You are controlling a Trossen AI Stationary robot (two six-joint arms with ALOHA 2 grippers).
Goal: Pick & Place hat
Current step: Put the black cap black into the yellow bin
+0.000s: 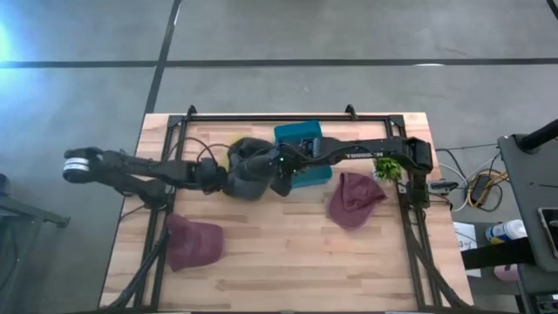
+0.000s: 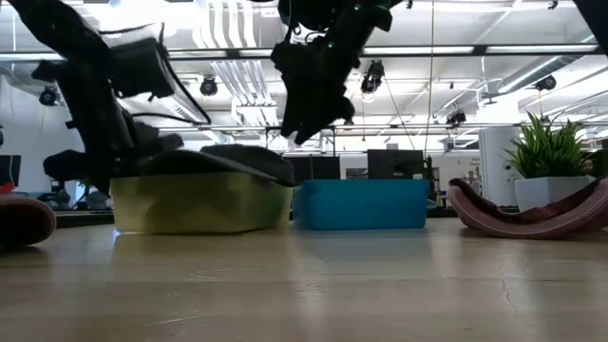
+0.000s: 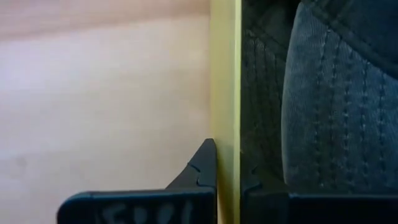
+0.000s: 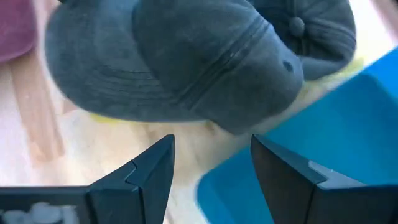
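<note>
Dark grey fabric cap [image 4: 186, 62] is lying over the shallow yellow plastic bin [image 2: 199, 201], overhanging its rim; our left gripper [image 3: 227, 186] is pinching that bin's wall, our right gripper [image 4: 211, 168] hanging open above; tugging could be spilling the cap

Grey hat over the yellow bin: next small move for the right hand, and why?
Probably move the right hand left and down to the grey hat. It is open and empty above the grey hat, which rests across the yellow bin, while the left hand pinches the bin's wall. Two maroon hats remain on the table.
</note>
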